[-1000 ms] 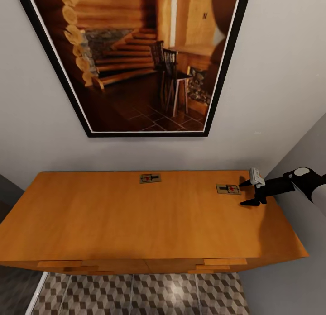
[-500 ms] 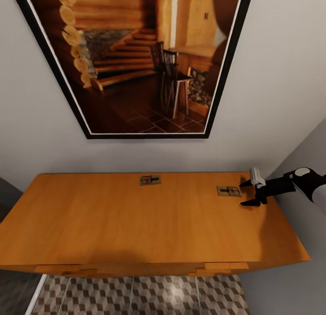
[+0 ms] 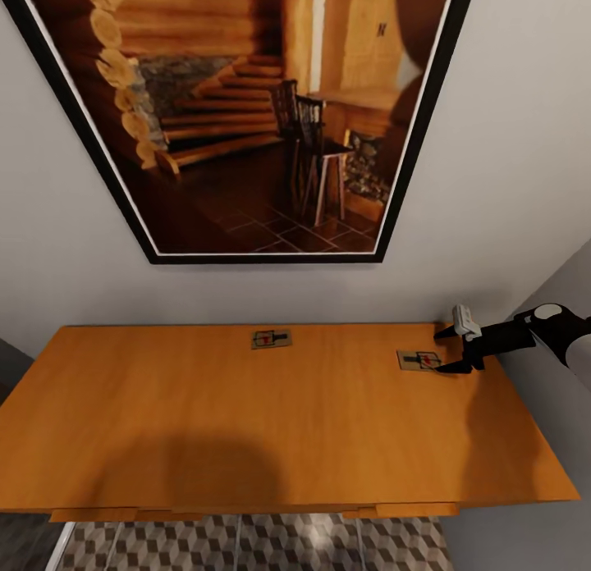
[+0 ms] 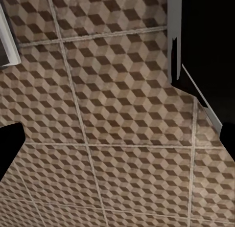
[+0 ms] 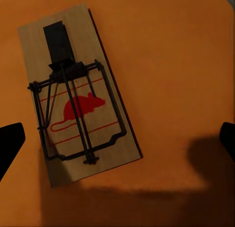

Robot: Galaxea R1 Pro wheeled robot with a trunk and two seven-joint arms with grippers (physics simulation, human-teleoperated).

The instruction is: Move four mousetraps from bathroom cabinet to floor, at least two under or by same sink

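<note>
I stand in front of the cabinet (image 3: pixel 271 423), its flat orange-brown top spread wide below me, with a large framed picture (image 3: pixel 246 120) of a log-cabin interior hanging on the pale wall behind it. Two mousetraps lie flat on that top, well apart from each other: one mousetrap (image 3: pixel 271 339) sits close to the far edge about mid-width, and the other mousetrap (image 3: pixel 419 359) lies toward the far right corner. My right gripper (image 3: pixel 448 351) hovers at the right end of that second trap, its black fingers spread wide, one tip toward the far edge and the other just beside the trap's near right corner; they do not close on anything. Through my right wrist camera the same trap (image 5: pixel 78 97) fills the space below the gripper, lying a little askew on the wood, its tan board carrying a black wire bow and spring and a red mouse print in the middle, while my dark fingertips (image 5: pixel 10 144) sit at either side of the picture, far from one another, their shadow falling on the wood beside the trap. A strip of the bathroom floor (image 3: pixel 246 545) with its cube-patterned tiles shows under the cabinet's near edge. My left wrist camera looks at that same floor (image 4: pixel 107 114), and the left gripper (image 4: pixel 120 146) hangs above it with its fingers wide apart, holding nothing
</note>
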